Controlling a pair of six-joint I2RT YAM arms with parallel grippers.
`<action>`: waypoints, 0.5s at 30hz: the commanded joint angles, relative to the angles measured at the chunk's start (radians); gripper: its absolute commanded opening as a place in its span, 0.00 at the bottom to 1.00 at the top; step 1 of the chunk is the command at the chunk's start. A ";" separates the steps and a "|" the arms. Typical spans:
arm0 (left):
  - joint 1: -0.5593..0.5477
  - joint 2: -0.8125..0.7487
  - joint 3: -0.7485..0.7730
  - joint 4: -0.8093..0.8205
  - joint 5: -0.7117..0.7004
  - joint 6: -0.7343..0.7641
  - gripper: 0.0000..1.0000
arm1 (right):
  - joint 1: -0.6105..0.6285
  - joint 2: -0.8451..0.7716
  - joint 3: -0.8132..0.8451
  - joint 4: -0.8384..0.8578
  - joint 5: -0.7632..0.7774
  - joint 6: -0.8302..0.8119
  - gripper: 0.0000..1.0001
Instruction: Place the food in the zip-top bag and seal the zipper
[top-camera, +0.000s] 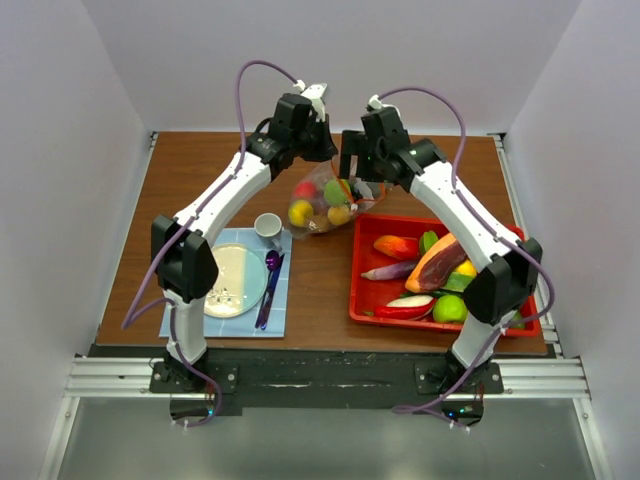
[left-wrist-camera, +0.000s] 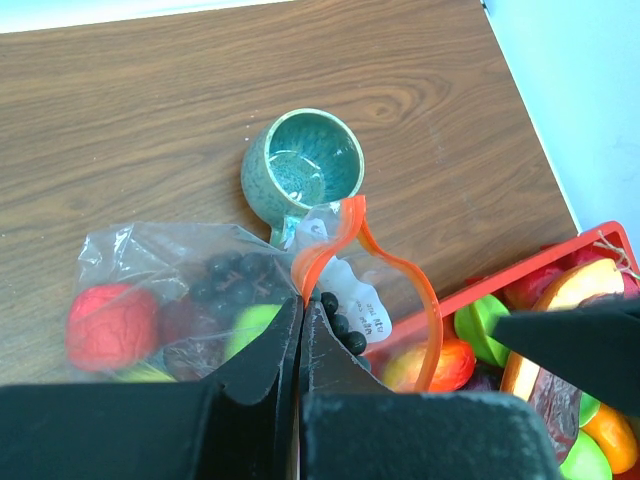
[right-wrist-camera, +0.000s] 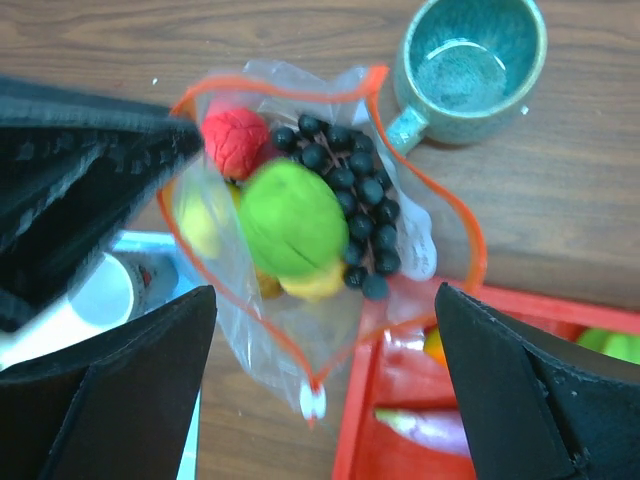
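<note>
The left gripper (left-wrist-camera: 302, 310) is clenched tight on the orange strip (left-wrist-camera: 430, 310) of the clear bag (left-wrist-camera: 130, 250), and the bag's mouth gapes open; the right gripper (right-wrist-camera: 325, 300) hangs over it with fingers wide apart, grasping nothing. The bag rests on the brown table (left-wrist-camera: 150, 120), just beside the green cup (left-wrist-camera: 300, 165) and the red tray (top-camera: 365, 300); inside are a green fruit (right-wrist-camera: 290, 218), dark grapes (right-wrist-camera: 365, 205), a red fruit (right-wrist-camera: 235, 140) and a yellow fruit (right-wrist-camera: 200, 225).

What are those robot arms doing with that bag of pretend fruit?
They're filling a clear bag. The left gripper pinches the bag's orange zipper strip, holding the mouth open. The right gripper hangs open above it. Grapes, a green fruit and a red one are inside; more toy food waits in the red tray.
</note>
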 joint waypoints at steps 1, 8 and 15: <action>-0.001 -0.042 0.037 0.050 0.009 -0.016 0.00 | 0.000 -0.199 -0.075 -0.061 0.032 -0.010 0.95; 0.002 -0.048 0.030 0.066 0.006 -0.022 0.00 | 0.000 -0.491 -0.461 -0.096 0.012 0.020 0.94; 0.004 -0.059 -0.002 0.087 0.011 -0.029 0.00 | 0.001 -0.649 -0.704 -0.221 -0.015 0.212 0.88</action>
